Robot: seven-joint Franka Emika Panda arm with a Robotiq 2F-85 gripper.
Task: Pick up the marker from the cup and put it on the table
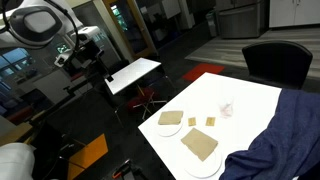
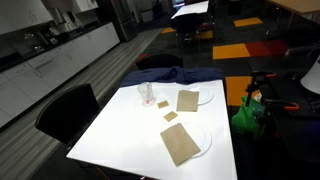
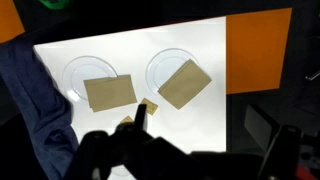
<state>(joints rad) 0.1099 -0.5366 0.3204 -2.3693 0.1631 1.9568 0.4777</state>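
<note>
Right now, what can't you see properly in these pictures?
- Marker: too small to make out in both exterior views.
- Cup: tiny there; missing from wrist view, maybe behind the gripper.
- Gripper: dark blur in wrist view; open or shut unclear.
- Table: one edge under the blue cloth in wrist view.

The arm [image 1: 38, 22] is the usual chunky white shell: fat rounded tube segments, with a dark ring where one link meets the next. Further out it goes darker, and the wrist [image 1: 88, 45] looks like a black, boxy lump with a small white patch on top. In the wrist view the gripper [image 3: 138, 126] is just a blurry matte-black mass, with two dark fingers [image 3: 141, 114] poking out. Cables and markings are too small to tell.
</note>
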